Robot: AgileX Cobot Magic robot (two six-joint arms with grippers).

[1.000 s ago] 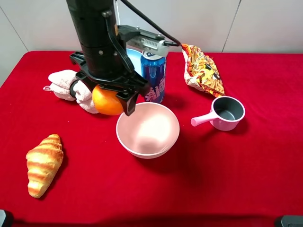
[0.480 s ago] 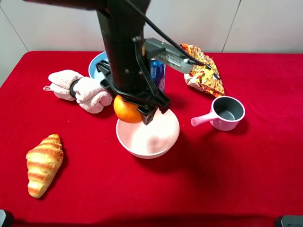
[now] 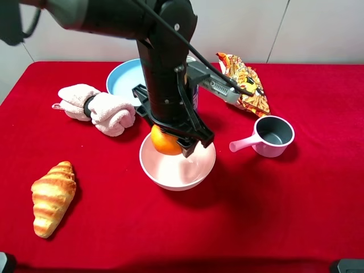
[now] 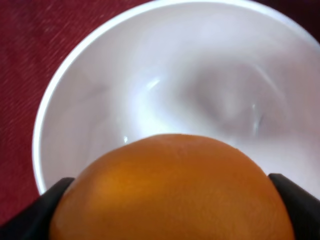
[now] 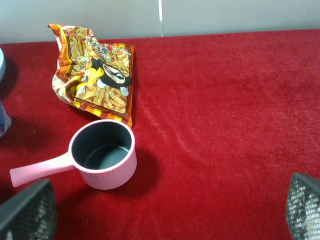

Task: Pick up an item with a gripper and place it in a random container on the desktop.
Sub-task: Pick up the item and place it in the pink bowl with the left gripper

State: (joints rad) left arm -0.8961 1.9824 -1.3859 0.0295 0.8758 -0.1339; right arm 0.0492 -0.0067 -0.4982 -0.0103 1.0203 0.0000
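Left claw (image 3: 170, 140) holds orange (image 3: 163, 144) over bowl (image 3: 172, 183) on red desktop (image 3: 284, 216).

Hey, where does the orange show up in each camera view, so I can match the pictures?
Exterior high: the orange is at the centre of the picture, clamped in the left gripper over the pink bowl.
Left wrist: the orange fills the foreground between the dark fingers, bowl beyond it.
Right wrist: not in it.
Shared landmark: the red cloth, in all three views.

The fruit (image 3: 165, 143) is glossy orange; bowl (image 3: 170, 180) pale pink; worktop (image 3: 284, 216) bright red; plate (image 3: 122, 79) light blue; croissant (image 3: 52, 196) golden-brown; cup (image 3: 273, 136) pink (dark grey inside); snack bag (image 3: 244, 83) orange-yellow, printed.
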